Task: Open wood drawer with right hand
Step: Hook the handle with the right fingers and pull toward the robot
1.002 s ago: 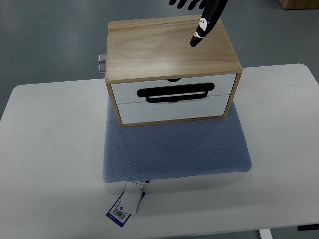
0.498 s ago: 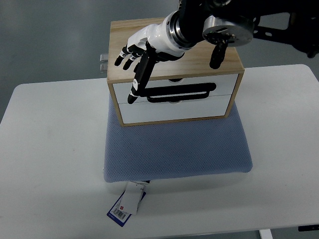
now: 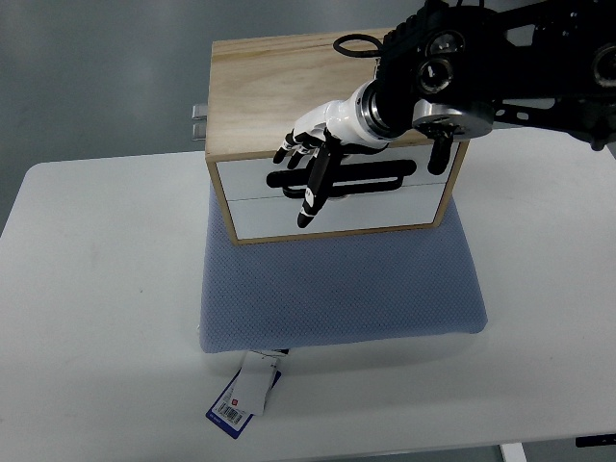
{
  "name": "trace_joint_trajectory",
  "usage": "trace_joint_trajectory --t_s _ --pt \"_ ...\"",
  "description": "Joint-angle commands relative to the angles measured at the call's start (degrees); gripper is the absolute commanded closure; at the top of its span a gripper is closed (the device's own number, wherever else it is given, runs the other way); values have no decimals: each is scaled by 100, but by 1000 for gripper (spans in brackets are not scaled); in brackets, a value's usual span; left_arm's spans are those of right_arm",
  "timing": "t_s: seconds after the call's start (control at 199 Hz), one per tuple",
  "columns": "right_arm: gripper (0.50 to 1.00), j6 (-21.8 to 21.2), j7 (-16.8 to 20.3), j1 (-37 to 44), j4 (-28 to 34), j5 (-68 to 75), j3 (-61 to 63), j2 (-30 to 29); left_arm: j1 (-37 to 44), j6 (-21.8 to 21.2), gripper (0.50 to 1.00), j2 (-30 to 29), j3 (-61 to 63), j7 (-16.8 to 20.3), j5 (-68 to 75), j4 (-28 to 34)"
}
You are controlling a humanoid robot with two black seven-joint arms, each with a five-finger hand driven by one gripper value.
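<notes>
A light wood box (image 3: 279, 91) with two white drawer fronts stands on a blue-grey cushion (image 3: 337, 289). The upper drawer (image 3: 250, 178) has a black loop handle (image 3: 380, 180) and looks shut. My right hand (image 3: 306, 164), white with black fingers, comes in from the upper right and hovers in front of the upper drawer near the handle's left end. Its fingers are spread and hold nothing; the thumb (image 3: 314, 197) points down over the lower drawer (image 3: 337, 217). The left arm is out of view.
The cushion lies on a white table (image 3: 96, 318). A paper tag (image 3: 245, 390) sticks out from under the cushion's front edge. Grey floor lies beyond the table's far side. A metal bracket (image 3: 197, 120) shows behind the box's left side.
The right arm came in from the top, swept across the box top, and the hand has dropped lower and rightward onto the drawer fronts beside the handle.
</notes>
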State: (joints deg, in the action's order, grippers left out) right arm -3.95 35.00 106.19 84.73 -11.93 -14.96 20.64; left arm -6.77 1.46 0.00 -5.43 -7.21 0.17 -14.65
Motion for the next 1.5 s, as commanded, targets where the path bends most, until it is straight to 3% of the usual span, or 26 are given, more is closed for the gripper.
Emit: trace_joint_trajectory --t_s 0.0,0.292,0.599,0.982,1.188,1.495 --pt "562 -141 0 -28 -9 -108 -60 28 0 -5 500 0 -2 1 0 6" --pt "562 -281 0 -213 -44 -425 -201 115 0 -5 500 0 -2 1 -9 6" --pt "562 -738 0 -485 -70 -890 -350 370 0 -5 500 0 -2 1 -9 6" --pt "560 -2197 0 -441 -9 -794 -157 572 0 -14 500 0 15 1 -9 6" --pt "560 -2672 0 -353 211 -776 -78 704 0 -23 500 0 15 1 -9 6" --pt "560 -3050 -64 -160 738 -715 -78 1100 0 -40 500 0 15 1 -9 6"
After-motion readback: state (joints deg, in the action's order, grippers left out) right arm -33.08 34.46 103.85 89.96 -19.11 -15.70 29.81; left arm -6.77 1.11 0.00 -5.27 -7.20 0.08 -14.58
